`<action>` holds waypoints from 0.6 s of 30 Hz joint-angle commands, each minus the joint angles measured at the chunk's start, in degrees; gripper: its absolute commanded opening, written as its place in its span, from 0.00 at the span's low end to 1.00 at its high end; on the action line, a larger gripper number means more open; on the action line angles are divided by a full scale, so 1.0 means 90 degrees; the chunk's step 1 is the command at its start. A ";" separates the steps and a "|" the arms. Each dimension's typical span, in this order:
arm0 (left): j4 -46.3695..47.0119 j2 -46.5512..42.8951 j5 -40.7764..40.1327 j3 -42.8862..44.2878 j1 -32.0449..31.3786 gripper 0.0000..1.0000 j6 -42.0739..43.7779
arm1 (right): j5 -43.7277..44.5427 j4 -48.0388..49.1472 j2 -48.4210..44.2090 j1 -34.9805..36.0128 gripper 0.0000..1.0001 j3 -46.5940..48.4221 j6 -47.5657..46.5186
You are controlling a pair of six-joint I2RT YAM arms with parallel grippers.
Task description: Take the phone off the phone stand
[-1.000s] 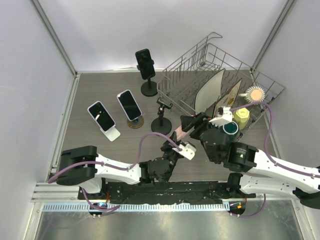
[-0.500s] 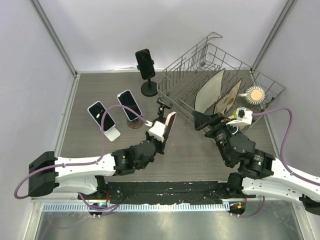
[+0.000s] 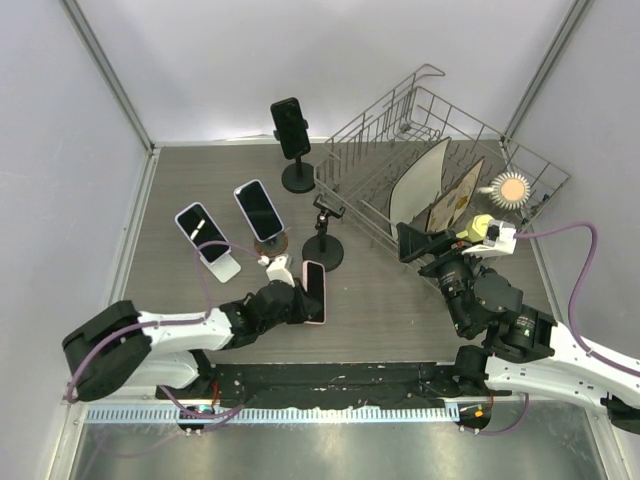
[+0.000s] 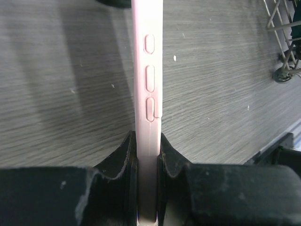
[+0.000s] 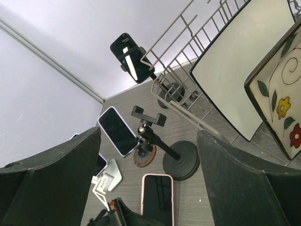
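Tally on the counter [image 3: 180, 190]
Four phones: a black phone [image 3: 289, 126], a left phone [image 3: 203, 232], a middle phone [image 3: 259, 210] and a pink-edged phone [image 3: 314, 292]. Four stands: a tall black stand [image 3: 298, 180], a white stand [image 3: 227, 266], a wood-based stand [image 3: 270, 247] and an empty black stand [image 3: 323, 253]. One dish rack [image 3: 365, 165] holding two plates: a white plate [image 3: 420, 185] and a flowered plate [image 3: 458, 203]. One yellow cup [image 3: 484, 229].

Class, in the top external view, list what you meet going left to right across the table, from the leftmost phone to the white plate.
phone on the white stand → phone on the wooden stand → pink phone → white plate
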 commanded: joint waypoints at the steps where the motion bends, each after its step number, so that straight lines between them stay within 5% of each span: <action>1: 0.2168 0.0790 0.0571 0.0125 0.0019 0.00 -0.1281 | 0.0062 0.0290 0.0008 0.0021 0.88 -0.0006 -0.0116; 8: 0.3925 0.2421 0.0864 0.0525 -0.0020 0.00 -0.2063 | 0.0023 0.0300 -0.0060 0.0021 0.87 -0.0064 -0.0136; 18: 0.4124 0.3312 0.0387 0.1024 -0.0430 0.01 -0.2376 | 0.0062 0.0291 -0.0158 0.0021 0.87 -0.0113 -0.0233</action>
